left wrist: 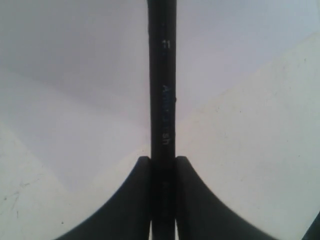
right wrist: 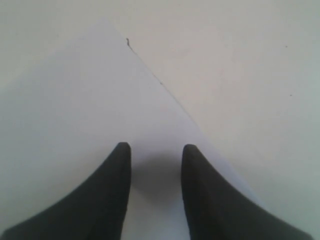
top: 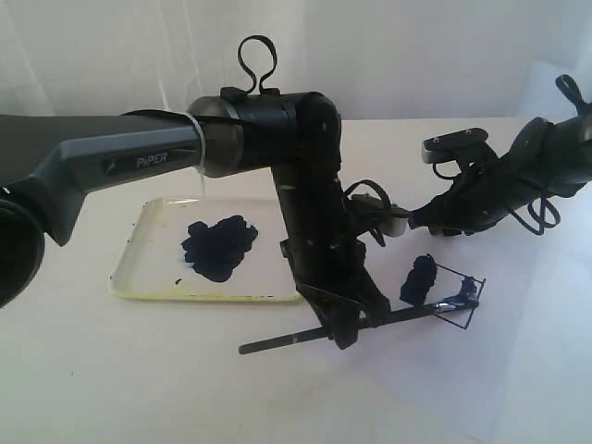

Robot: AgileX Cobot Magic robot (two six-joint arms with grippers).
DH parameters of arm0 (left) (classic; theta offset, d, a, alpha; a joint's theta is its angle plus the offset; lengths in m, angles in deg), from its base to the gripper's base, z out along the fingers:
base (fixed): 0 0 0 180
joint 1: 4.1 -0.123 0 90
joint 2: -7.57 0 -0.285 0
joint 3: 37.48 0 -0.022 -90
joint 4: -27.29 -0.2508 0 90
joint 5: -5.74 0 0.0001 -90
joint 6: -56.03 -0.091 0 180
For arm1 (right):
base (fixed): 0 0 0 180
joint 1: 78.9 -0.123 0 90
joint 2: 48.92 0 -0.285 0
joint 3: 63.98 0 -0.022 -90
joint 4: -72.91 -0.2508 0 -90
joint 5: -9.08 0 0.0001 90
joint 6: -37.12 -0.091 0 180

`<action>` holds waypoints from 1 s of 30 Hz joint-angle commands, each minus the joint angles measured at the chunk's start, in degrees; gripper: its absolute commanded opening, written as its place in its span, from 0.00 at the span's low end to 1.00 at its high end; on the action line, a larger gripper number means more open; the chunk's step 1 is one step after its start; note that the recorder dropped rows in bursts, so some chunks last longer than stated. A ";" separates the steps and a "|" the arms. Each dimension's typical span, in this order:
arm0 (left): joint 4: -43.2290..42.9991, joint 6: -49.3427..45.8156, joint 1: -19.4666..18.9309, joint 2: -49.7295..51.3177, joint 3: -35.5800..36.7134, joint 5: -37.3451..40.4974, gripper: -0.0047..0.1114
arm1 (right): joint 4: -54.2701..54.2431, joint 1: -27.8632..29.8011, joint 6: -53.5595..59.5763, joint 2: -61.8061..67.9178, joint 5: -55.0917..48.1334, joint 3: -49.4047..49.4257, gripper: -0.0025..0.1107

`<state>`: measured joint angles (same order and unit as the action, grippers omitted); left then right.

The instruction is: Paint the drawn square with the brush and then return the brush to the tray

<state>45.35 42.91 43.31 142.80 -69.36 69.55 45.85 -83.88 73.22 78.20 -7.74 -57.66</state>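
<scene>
Exterior view, left tool [top: 340, 328] clamping brush [top: 277, 343], tip inside drawn square [top: 453, 282], right tool [right wrist: 156, 150] parted.

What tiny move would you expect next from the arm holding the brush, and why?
Probably a short stroke that drags the tip across the drawn square. The left pincer is clamped on the brush, whose tip lies on the square's right part in the exterior view. Much of the interior looks white, so painting seems unfinished, and going to the tray would be premature.
</scene>
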 commanded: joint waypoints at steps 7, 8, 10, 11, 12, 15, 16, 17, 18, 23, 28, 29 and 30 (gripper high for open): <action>-0.62 -0.39 0.29 -0.10 -0.35 -5.72 0.04 | 0.01 0.32 0.12 0.48 -1.28 0.07 0.32; -0.62 -0.39 0.15 -0.10 -0.35 -5.95 0.04 | 0.01 0.32 0.12 0.48 -1.28 0.07 0.32; -0.62 -0.39 0.15 -0.10 -0.35 -6.63 0.04 | 0.01 0.32 0.12 0.48 -1.28 0.07 0.32; -0.62 -0.39 0.15 -0.10 -0.35 -7.17 0.04 | 0.01 0.32 0.12 0.48 -1.28 0.07 0.32; -0.62 -0.39 0.15 -0.10 -0.35 -7.50 0.04 | 0.01 0.32 0.12 0.48 -1.28 0.07 0.32; -0.62 -0.39 0.15 -0.10 -0.35 -8.02 0.04 | 0.01 0.32 0.12 0.48 -1.28 0.07 0.32; -0.50 -0.39 0.15 -0.10 -0.35 -8.00 0.04 | 0.01 0.32 0.12 0.48 -1.28 0.07 0.32; -0.50 -0.54 0.15 -0.10 -0.35 -7.84 0.04 | 0.01 0.32 0.12 0.48 -1.28 0.07 0.32; -0.50 -0.65 0.15 -0.10 -0.35 -7.86 0.04 | 0.01 0.32 0.12 0.48 -1.28 0.07 0.32; -0.50 -1.11 0.15 -0.10 -0.35 -9.00 0.04 | 0.01 0.32 0.12 0.48 -1.28 0.07 0.32; 1.13 -3.54 0.15 -0.10 -0.35 -7.19 0.04 | 0.01 0.32 0.12 0.48 -1.28 0.07 0.32; 1.13 -3.54 0.15 -0.10 -0.35 -6.84 0.04 | 0.01 0.32 0.12 0.48 -1.28 0.07 0.32; 1.13 -3.54 0.15 -0.10 -0.35 -6.84 0.04 | 0.01 0.32 0.12 0.48 -1.28 0.07 0.32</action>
<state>45.37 40.13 43.31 142.80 -69.36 60.89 45.85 -83.88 73.22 78.20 -7.74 -57.66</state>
